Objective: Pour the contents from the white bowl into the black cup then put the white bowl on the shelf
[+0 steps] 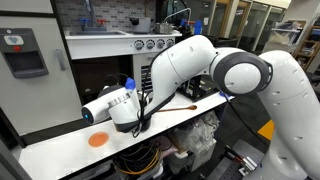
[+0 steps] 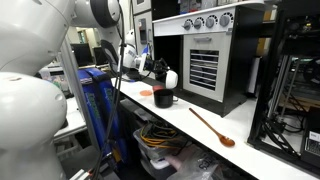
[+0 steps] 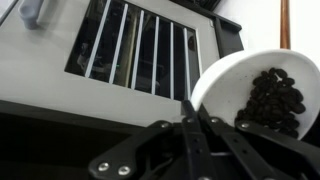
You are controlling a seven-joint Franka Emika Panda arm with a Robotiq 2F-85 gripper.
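In the wrist view my gripper (image 3: 192,110) is shut on the rim of the white bowl (image 3: 235,80), which holds dark beans (image 3: 275,100) gathered at its right side. An exterior view shows the gripper (image 2: 152,68) holding the bowl (image 2: 170,78) tilted in the air, just above the glossy black cup (image 2: 163,99) on the white countertop (image 2: 190,130). Behind them is the dark recess of the cabinet with the shelf (image 2: 200,95) at its floor. In the exterior view from the opposite side, the arm (image 1: 190,65) hides the bowl and the cup.
A flat orange disc (image 1: 97,140) lies on the counter (image 1: 60,150) beside the cup, also visible as the disc (image 2: 147,92). A long wooden spoon (image 2: 212,127) lies further along the counter, seen too as the spoon (image 1: 175,107). A slatted rack (image 3: 140,50) sits in the cabinet front.
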